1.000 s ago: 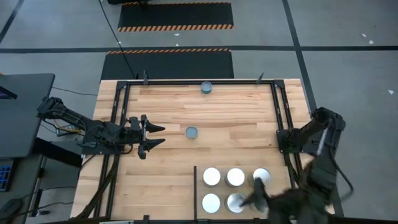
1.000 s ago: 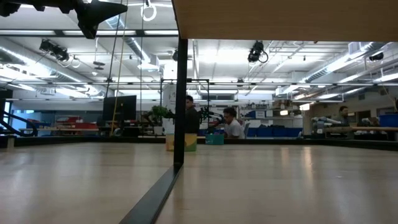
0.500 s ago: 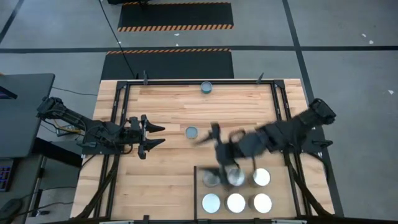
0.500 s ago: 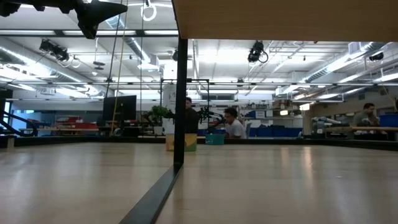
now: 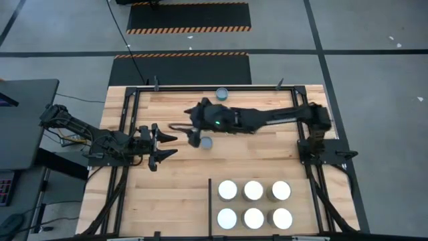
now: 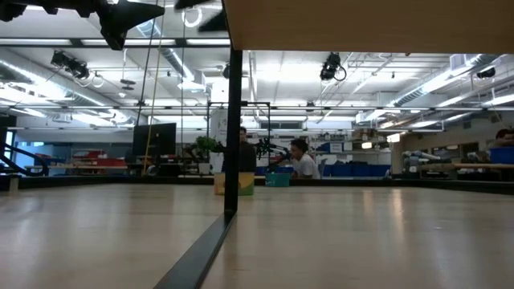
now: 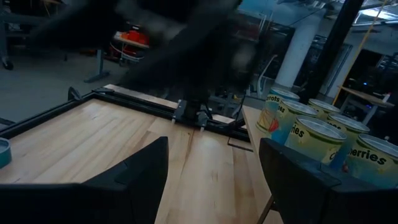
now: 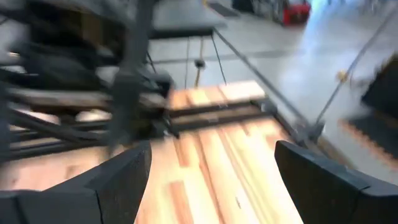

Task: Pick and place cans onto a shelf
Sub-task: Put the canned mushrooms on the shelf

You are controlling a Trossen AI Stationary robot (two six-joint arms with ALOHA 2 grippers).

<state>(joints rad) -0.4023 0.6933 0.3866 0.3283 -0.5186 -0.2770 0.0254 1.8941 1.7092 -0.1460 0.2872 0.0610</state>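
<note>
The right pincer (image 5: 189, 132), open, has moved from the shelf (image 5: 211, 201) to a blue-grey can (image 5: 206, 142). Left pincer (image 5: 163, 146) waits open.

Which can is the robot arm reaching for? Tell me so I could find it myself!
Find the big light-wood table. Six silver-topped cans stand packed in two rows at its near edge, but look near the middle instead, where the right gripper hangs. Right beside it stands a small dull blue-grey-topped can, alone on the bare wood.
</note>
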